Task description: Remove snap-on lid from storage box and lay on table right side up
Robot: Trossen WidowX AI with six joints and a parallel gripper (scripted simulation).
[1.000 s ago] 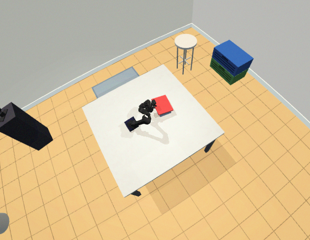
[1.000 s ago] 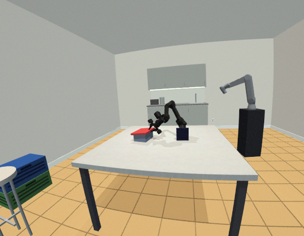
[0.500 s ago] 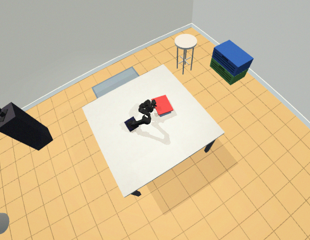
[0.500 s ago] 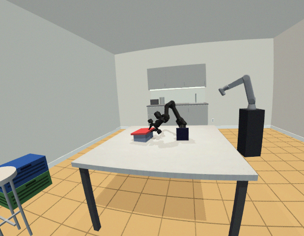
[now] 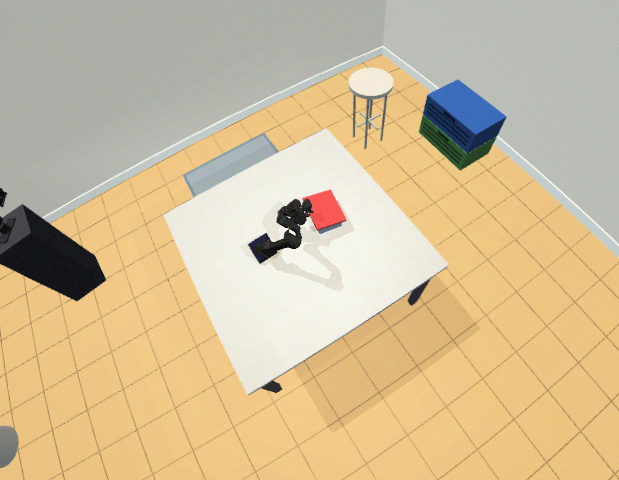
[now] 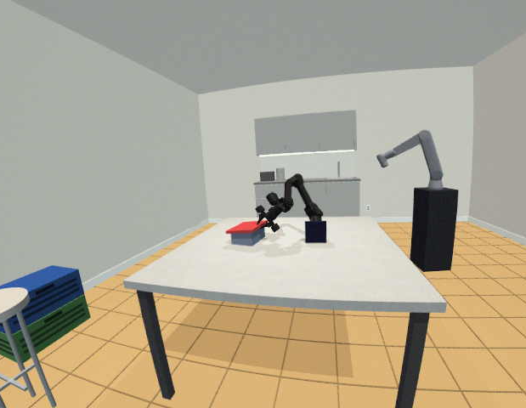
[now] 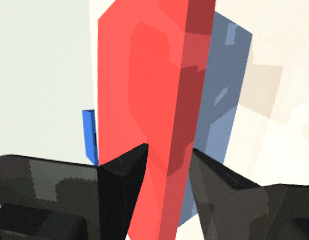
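Observation:
The red lid (image 5: 326, 208) (image 6: 246, 227) (image 7: 144, 90) lies over the top of the blue-grey storage box (image 5: 331, 227) (image 6: 245, 239) (image 7: 221, 100), which stands on the table. My gripper (image 5: 310, 210) (image 6: 261, 224) (image 7: 168, 151) is shut on the lid's edge on the side facing the arm base, one finger on the lid's top and the other below its rim. In the exterior view the lid looks slightly tilted, its gripped side higher. Whether it is fully free of the box on the far side I cannot tell.
The white table (image 5: 309, 310) (image 6: 293, 276) carries the dark arm base (image 5: 260, 250) (image 6: 315, 231) beside the box. A stool (image 5: 370, 82) (image 6: 8, 300) and stacked blue and green crates (image 5: 464, 116) (image 6: 48, 291) stand on the floor beyond the table.

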